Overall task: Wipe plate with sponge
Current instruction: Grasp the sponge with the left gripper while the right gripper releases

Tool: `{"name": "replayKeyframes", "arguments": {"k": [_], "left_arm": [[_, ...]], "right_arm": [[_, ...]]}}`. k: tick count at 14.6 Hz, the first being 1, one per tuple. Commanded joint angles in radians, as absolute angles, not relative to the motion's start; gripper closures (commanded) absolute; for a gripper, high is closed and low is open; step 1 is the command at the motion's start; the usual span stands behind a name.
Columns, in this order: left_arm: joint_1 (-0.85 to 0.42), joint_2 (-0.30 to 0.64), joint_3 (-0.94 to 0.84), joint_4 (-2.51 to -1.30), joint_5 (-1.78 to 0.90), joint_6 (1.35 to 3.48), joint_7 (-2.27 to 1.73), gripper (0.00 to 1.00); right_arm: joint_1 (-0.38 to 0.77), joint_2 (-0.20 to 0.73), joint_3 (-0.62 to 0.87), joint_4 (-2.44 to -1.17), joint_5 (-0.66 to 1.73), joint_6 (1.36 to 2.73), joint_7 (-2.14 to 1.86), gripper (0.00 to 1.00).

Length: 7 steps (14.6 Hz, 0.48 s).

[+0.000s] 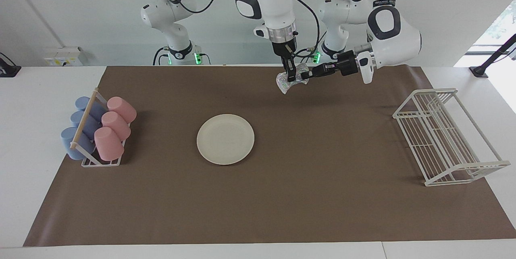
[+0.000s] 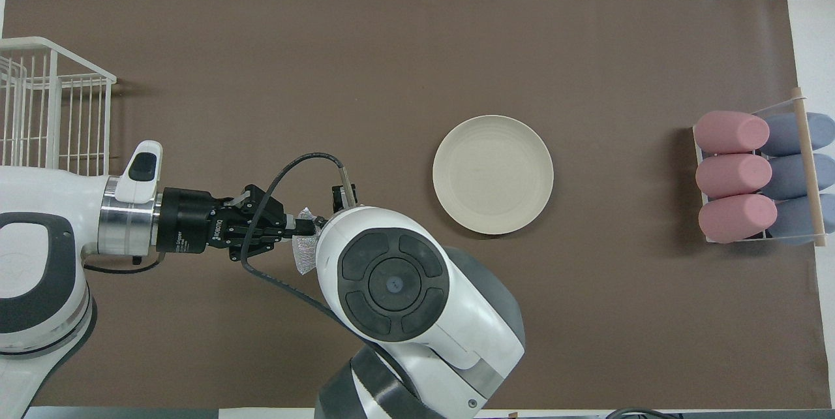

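Right claw [image 1: 291,74] hidden overhead by own arm — sponge [image 2: 304,256] mostly covered.

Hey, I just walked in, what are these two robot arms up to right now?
Both grippers meet in the air over the brown mat, near the robots. The right gripper points straight down and the left gripper reaches in sideways, and both touch the sponge, which looks like a handover. The plate lies flat on the mat with nothing on it, not yet wiped. A cup rack and a white wire rack stand at the table's ends.
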<state>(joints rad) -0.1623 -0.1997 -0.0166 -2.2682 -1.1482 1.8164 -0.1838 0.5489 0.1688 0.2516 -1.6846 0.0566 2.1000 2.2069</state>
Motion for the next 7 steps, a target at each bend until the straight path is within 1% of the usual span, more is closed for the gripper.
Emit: {"name": "replayKeyframes", "arguments": {"k": [1, 4, 7], "left_arm": [[-0.173, -0.215, -0.006, -2.281, -1.164, 1.815, -0.198, 1.00], [-0.170, -0.212, -0.003, -2.273, -1.163, 1.819, -0.216, 1.00], [-0.155, -0.206, -0.003, -2.261, -1.141, 1.828, -0.232, 1.00]], "right_arm": [[0.470, 0.147, 0.258, -1.686, 0.038, 2.082, 2.090, 0.00], [0.355, 0.104, 0.258, -1.687, 0.038, 2.031, 1.837, 0.00], [0.214, 0.065, 0.258, -1.693, 0.040, 1.912, 1.462, 0.00]]}}
